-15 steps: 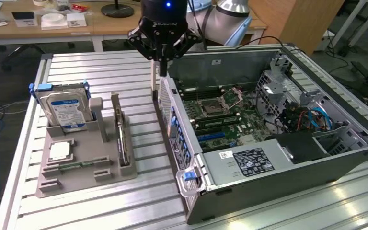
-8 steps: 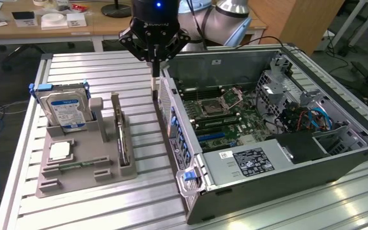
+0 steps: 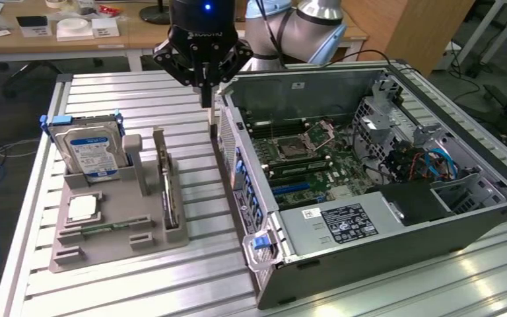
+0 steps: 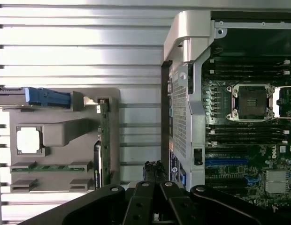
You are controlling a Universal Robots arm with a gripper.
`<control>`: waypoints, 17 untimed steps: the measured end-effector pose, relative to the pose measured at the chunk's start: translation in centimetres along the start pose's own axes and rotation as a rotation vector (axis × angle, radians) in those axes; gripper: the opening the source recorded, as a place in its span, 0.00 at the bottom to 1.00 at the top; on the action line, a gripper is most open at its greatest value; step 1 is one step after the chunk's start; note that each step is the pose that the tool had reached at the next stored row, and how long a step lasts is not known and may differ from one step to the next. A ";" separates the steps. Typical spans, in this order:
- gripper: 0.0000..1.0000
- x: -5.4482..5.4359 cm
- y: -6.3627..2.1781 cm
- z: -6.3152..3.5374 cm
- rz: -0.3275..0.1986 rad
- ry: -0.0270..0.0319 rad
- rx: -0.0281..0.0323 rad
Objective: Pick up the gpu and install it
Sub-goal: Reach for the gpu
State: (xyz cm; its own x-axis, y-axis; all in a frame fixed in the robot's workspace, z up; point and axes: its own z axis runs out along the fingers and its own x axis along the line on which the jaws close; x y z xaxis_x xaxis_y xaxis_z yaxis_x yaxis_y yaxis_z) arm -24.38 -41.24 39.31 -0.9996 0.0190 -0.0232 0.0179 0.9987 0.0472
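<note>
- Fingers [image 4: 149,171]: black, clenched tip to tip with nothing between them; in the wrist view the tips hang over the bare strip of table between the grey tray and the computer case
- Gripper [image 3: 206,99]: black, pointing straight down, raised clear of the table, close to the far corner of the case, touching nothing
- Arm [image 3: 317,25]: silver and light blue, rising behind the gripper
- Table [image 3: 148,284]: ribbed metal slats, bearing the tray and the case side by side
- Gpu [image 3: 169,201]: thin green card standing on its long edge in a slot of the tray, on the side of the tray nearest the case; well apart from the gripper; in the wrist view [image 4: 104,140] its green edge shows with a black part on one face
- Tray [image 3: 103,246]: grey moulded holder, on the exterior view's left of the case
- Hard drive [image 3: 90,155]: boxy, blue-and-white label, upright in a blue frame at the far end of the tray
- Chip [image 3: 82,208]: square, silver, flat in its own recess
- Memory stick [image 3: 103,229]: narrow, green, standing on its long edge near the tray's near end
- Computer case [image 3: 263,218]: lying on its side, open on top
- Main board [image 3: 311,168]: green, inside the case, with a bare square socket [image 3: 293,146]
- Power unit [image 3: 342,224]: silver box with a black label, at the near end of the case
</note>
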 end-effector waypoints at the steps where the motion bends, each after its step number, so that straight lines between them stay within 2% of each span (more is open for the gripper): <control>1: 0.11 0.2 -0.02 0.00 -0.004 0.0002 -0.0001; 17: 0.11 3.0 -0.35 -0.09 -0.064 0.0031 -0.0014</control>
State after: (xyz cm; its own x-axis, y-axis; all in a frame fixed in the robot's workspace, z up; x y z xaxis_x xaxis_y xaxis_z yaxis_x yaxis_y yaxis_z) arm -27.43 -41.53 39.31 -0.9987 -0.0448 -0.0231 -0.0459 0.9978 0.0472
